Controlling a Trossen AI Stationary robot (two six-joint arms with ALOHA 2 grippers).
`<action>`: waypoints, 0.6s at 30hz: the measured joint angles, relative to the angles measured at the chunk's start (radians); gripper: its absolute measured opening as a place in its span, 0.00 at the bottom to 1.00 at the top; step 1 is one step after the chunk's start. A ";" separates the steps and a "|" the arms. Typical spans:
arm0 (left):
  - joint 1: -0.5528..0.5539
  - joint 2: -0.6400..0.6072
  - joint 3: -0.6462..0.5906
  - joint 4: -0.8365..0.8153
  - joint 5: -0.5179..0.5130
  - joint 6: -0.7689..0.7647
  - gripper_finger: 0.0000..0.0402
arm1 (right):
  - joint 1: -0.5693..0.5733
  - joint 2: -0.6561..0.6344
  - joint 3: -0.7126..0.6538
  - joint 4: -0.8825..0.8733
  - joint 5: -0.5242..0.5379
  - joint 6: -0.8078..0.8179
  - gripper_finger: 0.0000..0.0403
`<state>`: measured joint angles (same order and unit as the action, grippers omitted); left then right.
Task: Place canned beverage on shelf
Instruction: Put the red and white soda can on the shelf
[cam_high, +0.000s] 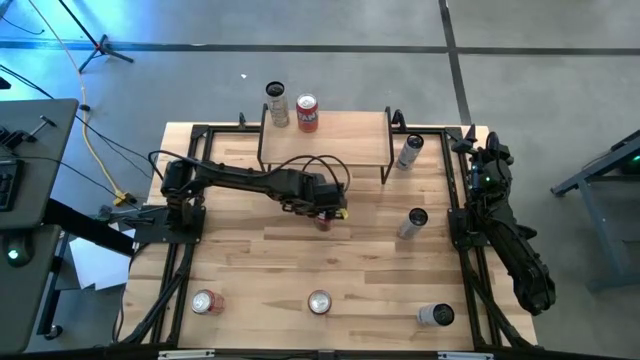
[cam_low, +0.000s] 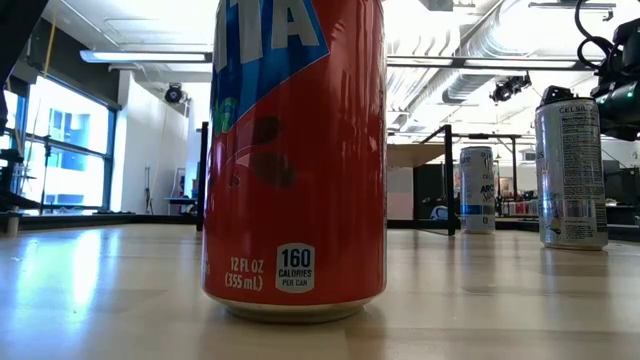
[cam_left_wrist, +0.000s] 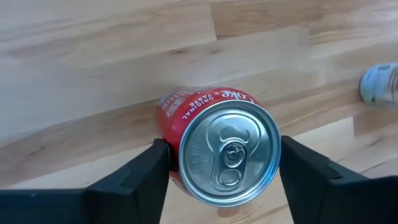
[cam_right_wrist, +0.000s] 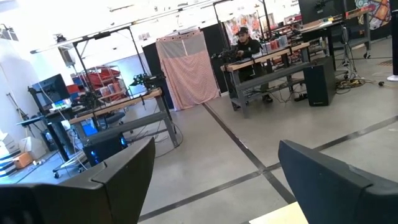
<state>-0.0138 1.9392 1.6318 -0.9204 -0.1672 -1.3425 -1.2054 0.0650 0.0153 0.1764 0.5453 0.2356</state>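
Note:
A red cola can (cam_left_wrist: 217, 149) stands upright on the wooden tabletop, near the middle of the table and in front of the shelf (cam_high: 340, 140). My left gripper (cam_high: 325, 208) reaches down over it and is shut on it. The shelf is a low wooden riser on black legs at the far side. On its far left part stand a red can (cam_high: 307, 113) and a silver can (cam_high: 277, 103). My right gripper (cam_right_wrist: 217, 180) waits at the table's right edge, open, holding nothing and facing out into the room. My left gripper pinches the red cola can between its two fingers, one on each side of the can's wall (cam_left_wrist: 171, 158) just below the top rim. The fingers come from above, slanting steeply down. The can stands upright with its base on the table.
Loose cans stand about the table: a white one (cam_high: 410, 152) right of the shelf, another (cam_high: 413, 222) right of centre, and three near the front edge (cam_high: 204, 302), (cam_high: 319, 302), (cam_high: 436, 316). The parked right arm (cam_high: 505, 235) lies along the right rail.

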 joint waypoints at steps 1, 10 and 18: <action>-0.001 0.000 0.000 0.000 0.000 0.022 0.55 | 0.000 0.000 0.000 0.000 0.000 0.000 0.81; -0.014 0.000 0.001 0.004 0.009 0.312 0.55 | 0.000 0.000 0.000 0.000 0.000 0.000 0.81; -0.029 0.000 0.002 0.005 0.026 0.652 0.55 | 0.000 0.000 0.000 0.000 0.000 0.000 0.81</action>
<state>-0.0428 1.9388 1.6333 -0.9150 -0.1415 -0.6902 -1.2053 0.0650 0.0154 0.1764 0.5457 0.2356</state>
